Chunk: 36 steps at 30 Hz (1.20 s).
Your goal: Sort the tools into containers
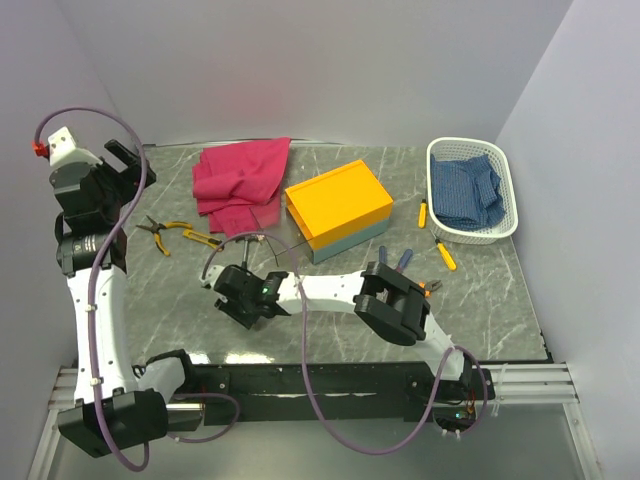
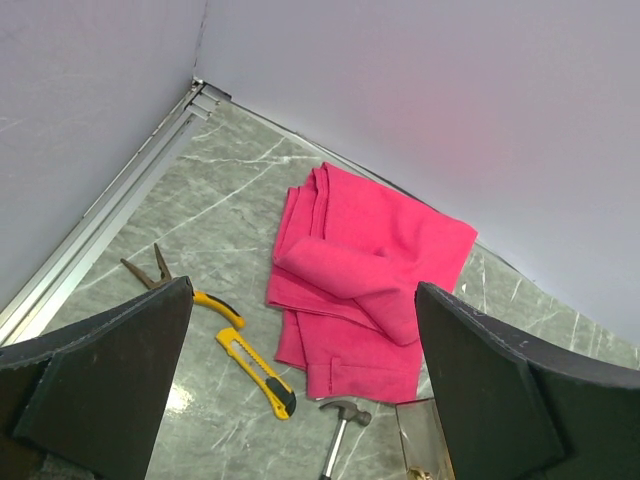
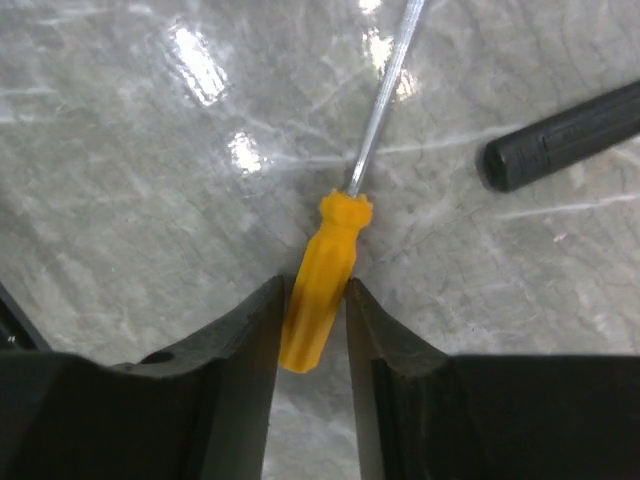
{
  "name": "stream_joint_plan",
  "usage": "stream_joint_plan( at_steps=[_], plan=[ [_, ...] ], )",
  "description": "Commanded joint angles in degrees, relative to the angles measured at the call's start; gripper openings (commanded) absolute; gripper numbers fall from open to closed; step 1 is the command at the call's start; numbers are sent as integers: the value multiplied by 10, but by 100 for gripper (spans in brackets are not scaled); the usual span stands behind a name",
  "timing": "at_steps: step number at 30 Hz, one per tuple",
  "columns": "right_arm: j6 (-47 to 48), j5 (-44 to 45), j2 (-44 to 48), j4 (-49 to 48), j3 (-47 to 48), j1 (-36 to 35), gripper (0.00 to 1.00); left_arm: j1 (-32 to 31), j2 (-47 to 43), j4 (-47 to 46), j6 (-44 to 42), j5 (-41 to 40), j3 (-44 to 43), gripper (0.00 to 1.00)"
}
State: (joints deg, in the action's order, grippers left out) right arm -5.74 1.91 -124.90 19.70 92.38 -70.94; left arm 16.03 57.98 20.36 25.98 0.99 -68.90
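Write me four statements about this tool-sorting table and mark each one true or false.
1. The jaws of the right gripper flank the handle of the yellow screwdriver. True.
2. The left gripper holds the pliers. False: its jaws stand wide open and empty, and the pliers lie on the table.
3. The white basket has a blue cloth in it. True.
4. The hammer lies inside the toolbox. False: it lies on the table next to the magenta cloth.
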Motion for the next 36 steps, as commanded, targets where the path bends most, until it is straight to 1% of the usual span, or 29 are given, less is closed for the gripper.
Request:
stream_joint_plan(
  at_steps=[1,2,3,4,5,6,8,9,11,13,15,18,19,20,23,28,33,36],
  plan=[
    [34,-16,11,-6,-19,7,35,3,4,-20,0,-8,-27,99],
    [39,-34,12,-6,-19,8,32,5,5,-20,0,-8,-28,99],
    [46,-44,13,-5,-14,10,24,7,6,-18,-3,-8,-29,99],
    [51,-49,17,-2,-12,11,21,8,6,-16,-4,-8,-34,99],
    [76,-54,30,-2,-8,13,17,8,10,-14,-6,-8,-37,99],
    [87,-64,40,-1,0,15,9,10,13,-9,-7,-8,-40,99],
    [119,-84,74,0,12,20,3,14,23,-2,-6,-9,-56,99],
    [126,-117,89,-3,22,30,0,15,28,6,-2,-8,-63,99],
    [139,-161,130,-5,31,43,0,19,38,7,4,-8,-81,99],
    [147,-196,156,-9,44,62,0,22,45,6,17,-34,-96,99],
    [157,-205,192,-15,50,74,0,23,47,-1,30,-43,-104,99],
    [201,-172,231,-15,47,92,0,23,54,-10,42,-22,-119,99],
    [223,-163,241,-14,45,99,0,23,58,-12,43,-2,-123,99],
    [235,-139,257,-14,40,113,0,23,60,-16,45,8,-124,99],
    [281,-100,281,-9,18,145,0,23,59,-42,56,48,-106,97],
    [346,-76,286,26,-2,196,0,23,53,-77,74,91,-56,95],
    [369,-55,273,84,10,225,0,25,56,-95,72,103,-36,94],
    [381,-45,280,87,-10,233,0,25,62,-98,76,112,-34,94]
  ],
)
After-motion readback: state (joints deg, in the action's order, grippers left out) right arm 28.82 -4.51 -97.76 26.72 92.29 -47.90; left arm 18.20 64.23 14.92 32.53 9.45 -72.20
